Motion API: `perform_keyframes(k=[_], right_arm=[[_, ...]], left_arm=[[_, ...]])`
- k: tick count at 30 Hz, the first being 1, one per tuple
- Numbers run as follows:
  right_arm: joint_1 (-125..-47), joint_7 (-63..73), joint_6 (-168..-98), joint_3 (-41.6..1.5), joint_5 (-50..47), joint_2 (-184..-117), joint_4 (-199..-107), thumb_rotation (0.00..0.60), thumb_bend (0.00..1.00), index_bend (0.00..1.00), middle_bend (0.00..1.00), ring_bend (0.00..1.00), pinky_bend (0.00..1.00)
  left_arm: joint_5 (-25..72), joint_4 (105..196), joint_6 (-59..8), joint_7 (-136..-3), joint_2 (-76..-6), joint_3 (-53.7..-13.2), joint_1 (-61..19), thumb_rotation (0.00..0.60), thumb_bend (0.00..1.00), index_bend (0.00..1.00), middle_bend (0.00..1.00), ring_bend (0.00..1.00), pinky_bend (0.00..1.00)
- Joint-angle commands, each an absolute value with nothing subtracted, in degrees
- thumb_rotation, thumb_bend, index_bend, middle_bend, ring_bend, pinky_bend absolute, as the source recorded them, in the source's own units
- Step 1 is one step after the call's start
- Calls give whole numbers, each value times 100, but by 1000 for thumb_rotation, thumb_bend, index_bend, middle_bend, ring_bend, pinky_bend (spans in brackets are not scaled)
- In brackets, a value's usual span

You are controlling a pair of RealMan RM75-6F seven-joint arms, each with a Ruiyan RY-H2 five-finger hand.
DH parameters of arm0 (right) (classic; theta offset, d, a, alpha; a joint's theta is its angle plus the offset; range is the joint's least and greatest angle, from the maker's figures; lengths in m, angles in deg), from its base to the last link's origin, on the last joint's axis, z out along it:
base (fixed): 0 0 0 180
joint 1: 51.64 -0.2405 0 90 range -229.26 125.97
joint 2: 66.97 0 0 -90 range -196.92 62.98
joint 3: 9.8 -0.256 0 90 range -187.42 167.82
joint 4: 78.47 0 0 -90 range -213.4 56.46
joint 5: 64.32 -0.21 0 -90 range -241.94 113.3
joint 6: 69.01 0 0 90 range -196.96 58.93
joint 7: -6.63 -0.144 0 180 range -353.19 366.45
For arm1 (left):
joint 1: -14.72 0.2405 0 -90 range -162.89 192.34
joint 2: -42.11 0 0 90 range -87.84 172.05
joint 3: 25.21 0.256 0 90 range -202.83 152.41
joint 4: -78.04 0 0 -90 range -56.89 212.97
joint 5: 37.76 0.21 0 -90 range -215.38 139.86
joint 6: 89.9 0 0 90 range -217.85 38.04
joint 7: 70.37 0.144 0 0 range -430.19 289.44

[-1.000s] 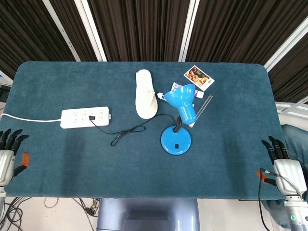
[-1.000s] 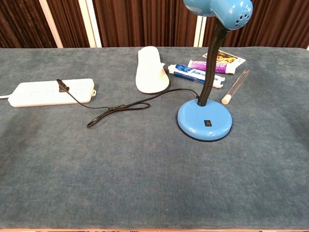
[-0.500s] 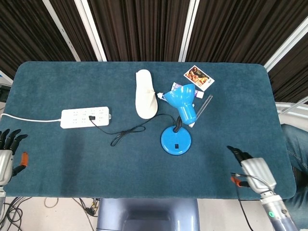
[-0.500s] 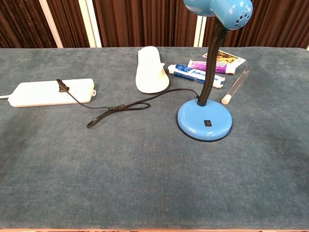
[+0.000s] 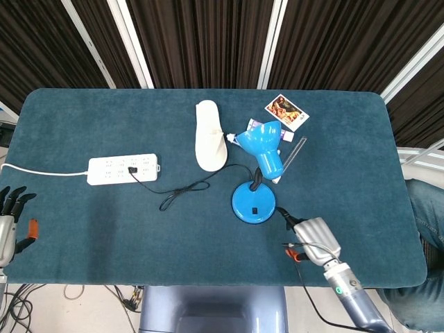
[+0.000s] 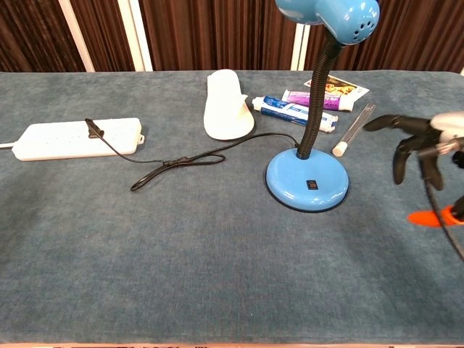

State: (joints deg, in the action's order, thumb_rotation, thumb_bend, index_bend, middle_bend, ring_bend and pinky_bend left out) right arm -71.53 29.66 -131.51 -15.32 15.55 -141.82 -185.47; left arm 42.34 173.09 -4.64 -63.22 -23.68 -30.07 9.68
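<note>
Right hand (image 5: 310, 238) seen above table (image 5: 83, 222), just right of blue lamp base (image 5: 253, 203), near edge; fingers spread, nothing held, base not touched. Same hand visible at right edge of chest view. Left hand (image 5: 8, 222) located off left near corner, fingers apart, empty as far as partly cropped view allows. Lamp head (image 5: 263, 144) bent over toothpaste tubes (image 6: 293, 110), far of base. Black cord (image 5: 182, 189) run left from base to white power strip (image 5: 123, 168). White slipper (image 5: 209, 135) lies far left of lamp.

no print can be read on the tubes (image 6: 295, 110) or the card (image 5: 286, 112).
</note>
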Motion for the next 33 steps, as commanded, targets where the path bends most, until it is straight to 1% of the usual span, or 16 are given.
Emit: perform_keyframes(k=[1, 7, 12, 18, 24, 33], right_arm=[[-7402, 3439, -12829, -1624, 928, -14554, -18554, 600, 252, 84, 462, 600, 1000], [-7608, 3924, -12799, -1640, 450, -14977, -18424, 600, 251, 85, 492, 611, 1000], [-7744, 4042, -12822, -1735, 149, -15316, -18208, 600, 252, 85, 521, 627, 1000], [-7967, 4324, -12792, -1804, -218, -15590, -18008, 600, 252, 85, 525, 628, 1000], [-8102, 4473, -12799, -1795, -514, -15708, -17900, 600, 251, 85, 525, 628, 1000], [-8186, 4450, -12800, -1699, -716, -15732, -17786, 600, 252, 92, 525, 629, 1000]], left_arm=[[4211, 17325, -472, -6330, -2363, -3014, 970, 600, 530, 214, 103, 10, 0], [4154, 17357, -509, -6321, -2351, -3016, 972, 600, 530, 213, 103, 10, 0], [4127, 17376, -507, -6285, -2349, -3027, 972, 600, 531, 212, 103, 10, 0], [4093, 17389, -522, -6267, -2351, -3030, 973, 600, 531, 212, 103, 10, 0], [4056, 17400, -533, -6275, -2348, -3043, 973, 600, 531, 212, 103, 10, 0], [4053, 17402, -529, -6267, -2352, -3044, 973, 600, 531, 212, 103, 10, 0]])
